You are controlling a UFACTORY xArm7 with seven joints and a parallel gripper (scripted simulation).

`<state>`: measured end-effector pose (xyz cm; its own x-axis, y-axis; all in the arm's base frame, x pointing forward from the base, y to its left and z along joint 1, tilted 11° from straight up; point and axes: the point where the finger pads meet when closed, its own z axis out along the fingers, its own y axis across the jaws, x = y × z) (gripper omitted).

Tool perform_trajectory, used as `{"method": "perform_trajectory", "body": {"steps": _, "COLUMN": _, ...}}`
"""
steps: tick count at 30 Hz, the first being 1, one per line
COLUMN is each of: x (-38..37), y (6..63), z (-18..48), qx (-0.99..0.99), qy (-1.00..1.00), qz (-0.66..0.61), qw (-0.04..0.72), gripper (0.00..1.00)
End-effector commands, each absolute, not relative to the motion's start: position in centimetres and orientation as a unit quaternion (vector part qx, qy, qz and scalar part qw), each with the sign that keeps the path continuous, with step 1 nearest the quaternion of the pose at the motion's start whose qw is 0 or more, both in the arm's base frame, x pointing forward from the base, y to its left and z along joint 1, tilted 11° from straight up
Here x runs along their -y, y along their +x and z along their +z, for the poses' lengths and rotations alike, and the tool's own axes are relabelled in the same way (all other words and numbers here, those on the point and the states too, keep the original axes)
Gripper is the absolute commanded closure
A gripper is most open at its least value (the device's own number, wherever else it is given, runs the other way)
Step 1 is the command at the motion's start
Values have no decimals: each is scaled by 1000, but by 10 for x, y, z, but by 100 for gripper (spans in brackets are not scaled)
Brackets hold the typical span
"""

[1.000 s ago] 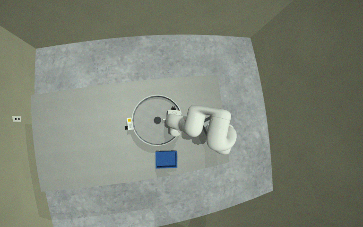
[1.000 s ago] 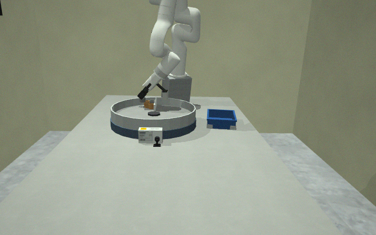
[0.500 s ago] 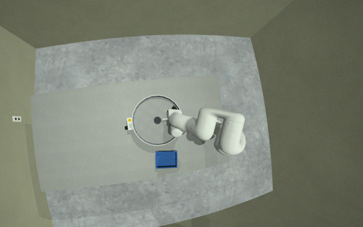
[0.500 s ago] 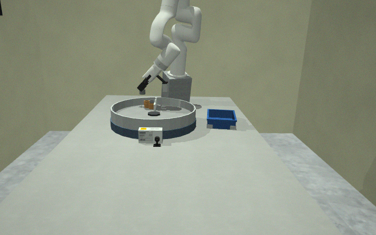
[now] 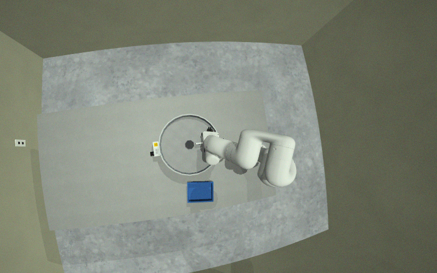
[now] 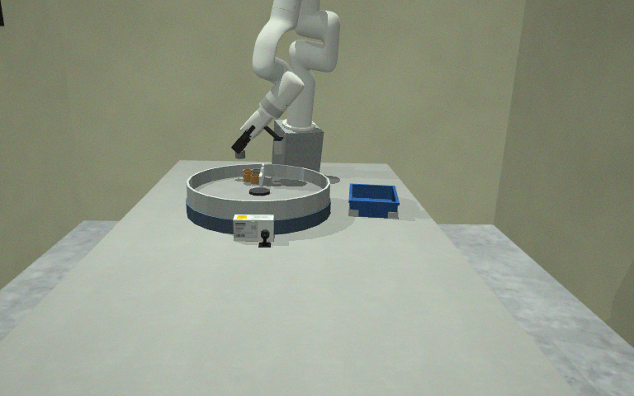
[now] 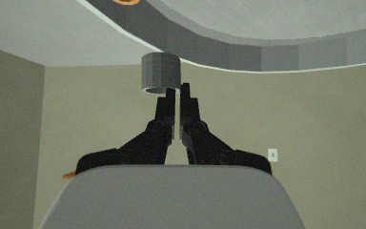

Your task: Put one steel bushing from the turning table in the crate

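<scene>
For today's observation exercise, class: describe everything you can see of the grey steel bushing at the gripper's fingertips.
The steel bushing is a short, plain grey cylinder, matte and faceted, with a pale rim around an open end that faces the wrist camera. It hangs off the turning table, above its far side and clear of the orange bushings. Only the closed gripper touches it, apparently pinching its thin wall at one side.

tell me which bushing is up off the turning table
The grey steel bushing: it is pinched at the tips of the claw and hangs in the air. The two orange bushings sit on the turning table.
</scene>
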<state>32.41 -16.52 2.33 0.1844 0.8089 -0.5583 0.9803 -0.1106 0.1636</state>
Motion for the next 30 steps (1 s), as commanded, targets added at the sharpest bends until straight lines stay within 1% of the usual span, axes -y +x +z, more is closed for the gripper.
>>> {"method": "perform_trajectory", "body": {"steps": 1, "x": 165, "y": 325, "z": 24, "qx": -616, "qy": 726, "qz": -167, "qw": 256, "gripper": 100}}
{"method": "perform_trajectory", "body": {"steps": 7, "x": 153, "y": 327, "z": 26, "qx": -616, "qy": 726, "qz": -167, "qw": 256, "gripper": 100}}
{"method": "perform_trajectory", "body": {"steps": 15, "x": 109, "y": 336, "z": 30, "qx": -616, "qy": 726, "qz": -167, "qw": 256, "gripper": 100}}
{"method": "perform_trajectory", "body": {"steps": 17, "x": 109, "y": 336, "z": 30, "qx": -616, "qy": 726, "qz": -167, "qw": 256, "gripper": 100}}
{"method": "perform_trajectory", "body": {"steps": 30, "x": 0, "y": 356, "z": 43, "qx": -616, "qy": 726, "qz": -167, "qw": 256, "gripper": 100}}
